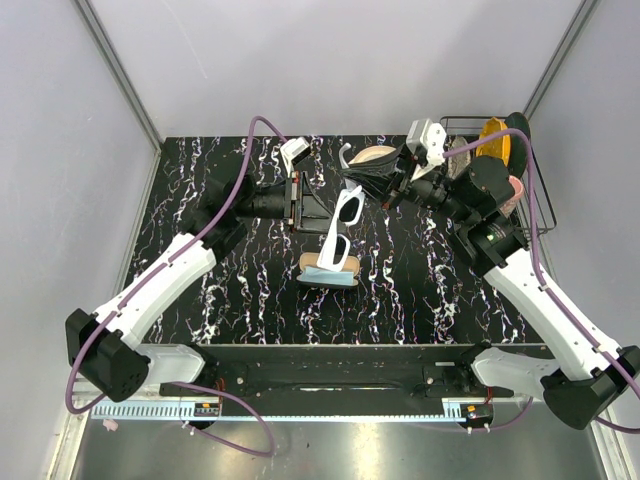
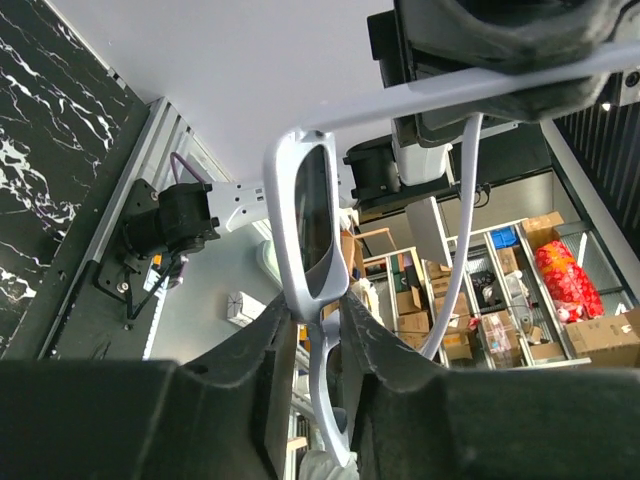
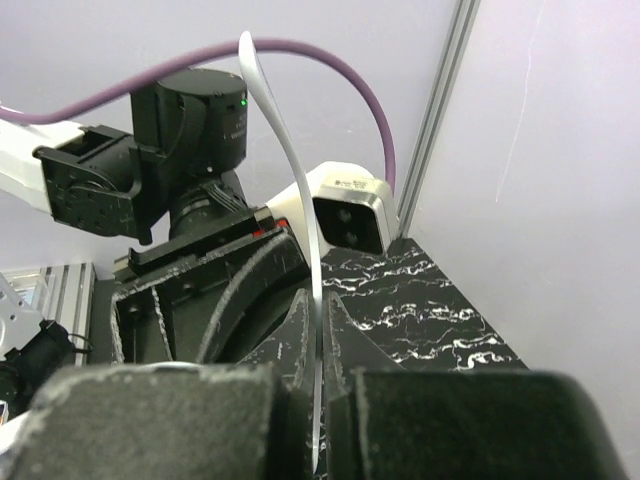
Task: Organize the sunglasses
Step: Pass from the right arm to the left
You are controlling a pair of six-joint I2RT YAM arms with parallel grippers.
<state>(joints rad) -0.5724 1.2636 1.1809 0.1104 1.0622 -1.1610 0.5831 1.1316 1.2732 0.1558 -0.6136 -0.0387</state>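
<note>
Holding above the black white-veined marble tabletop [image 1: 190, 170]: the slim white-framed sunglasses with dark lenses [image 1: 345, 225], shared between both arms. At the frame beside one lens the left gripper [image 2: 318, 312] pinches; the right gripper [image 3: 318, 320] has its fingers pressed tight on one thin white temple arm [image 3: 290, 170], which stands unfolded. Judgement: mid-task. Nothing is stowed yet; a light blue square cloth [image 1: 338, 281] lies over the open tan glasses case on the table below. Folding the arms and putting the pair away remain.

Bright, even light (foreground blurred)
</note>
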